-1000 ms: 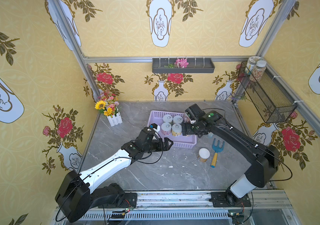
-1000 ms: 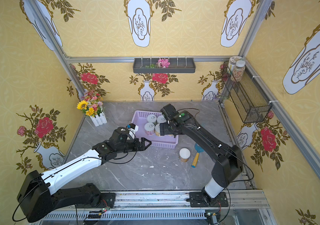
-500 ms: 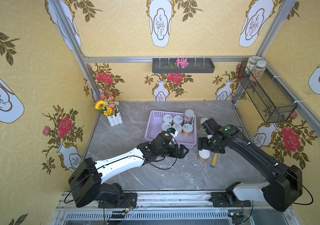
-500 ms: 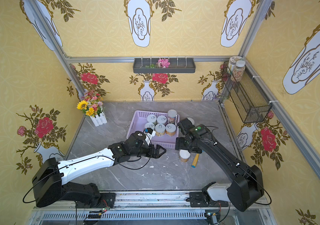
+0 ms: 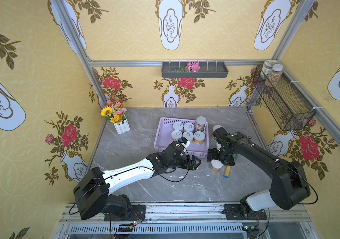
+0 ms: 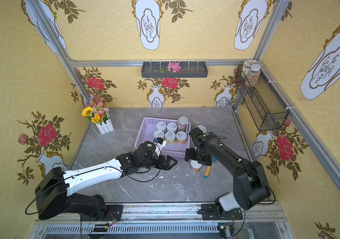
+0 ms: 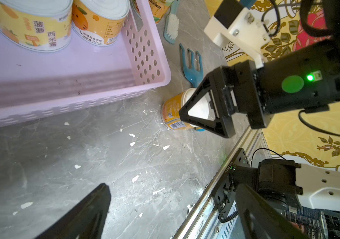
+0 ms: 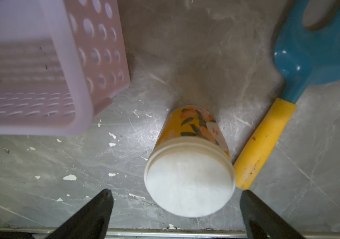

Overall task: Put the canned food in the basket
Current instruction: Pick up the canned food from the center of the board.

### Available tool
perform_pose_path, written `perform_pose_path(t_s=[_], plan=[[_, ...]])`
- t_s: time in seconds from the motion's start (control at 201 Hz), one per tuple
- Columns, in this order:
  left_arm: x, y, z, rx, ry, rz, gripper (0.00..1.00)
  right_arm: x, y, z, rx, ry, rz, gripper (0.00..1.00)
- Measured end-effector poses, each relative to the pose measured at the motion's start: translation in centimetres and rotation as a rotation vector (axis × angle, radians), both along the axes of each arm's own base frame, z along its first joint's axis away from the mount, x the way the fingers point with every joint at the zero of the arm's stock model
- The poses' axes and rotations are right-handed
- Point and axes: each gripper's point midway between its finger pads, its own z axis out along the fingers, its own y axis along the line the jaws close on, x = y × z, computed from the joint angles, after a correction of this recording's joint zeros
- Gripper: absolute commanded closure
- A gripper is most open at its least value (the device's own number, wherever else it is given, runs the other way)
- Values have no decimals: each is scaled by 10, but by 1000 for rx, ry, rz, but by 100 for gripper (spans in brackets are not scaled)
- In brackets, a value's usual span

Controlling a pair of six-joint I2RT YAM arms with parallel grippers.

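**One Tin on the Table, Claw Wide Open Over It**

The small round tin (image 8: pixel 189 165), with an orange printed label and a flat white lid, stood upright on the grey stone table. It was just outside the near corner of the shallow lilac plastic basket (image 8: pixel 103 62) with holes in its sides.

I think the tin was hard and would not squash. It was likely a bit heavy if full. Its smooth round side could slip, so the best place to grab looked like the middle of the side, under the lid's rim.

The right claw (image 8: pixel 176 194) hung over the tin with its two fingers far apart, one to each side, holding nothing. The left claw (image 5: pixel 195 162) was near the basket's front wall, also wide apart and empty.

The right wrist view showed the yellow handle of a blue plastic garden fork (image 8: pixel 264 142) lying right beside the tin. I could not tell if they touched. A finger had little room there.

In both top views the claw hid only the back part of the tin. They showed six other tins (image 5: pixel 187 135) at the back of the basket, one taller, with the front bare. One more tin (image 6: pixel 201 128) peeked out behind the right arm, outside the basket.

The left wrist view showed the barcode low on the tin's label.
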Motion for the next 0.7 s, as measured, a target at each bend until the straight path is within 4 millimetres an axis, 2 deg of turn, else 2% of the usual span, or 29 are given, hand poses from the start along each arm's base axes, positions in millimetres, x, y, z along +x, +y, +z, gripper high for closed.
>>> perform_pose_path(t_s=[0.1, 0.334, 0.703], plan=[[-3, -3, 2, -14, -3, -17, 0, 3, -1, -4, -3, 6, -1, 11], [-6, -12, 2, -25, -2, -44, 0, 6, -4, -11, -11, 20, -3, 16], [-1, -22, 0, -13, -3, -58, 0, 5, -8, -18, -32, 40, -2, 25]])
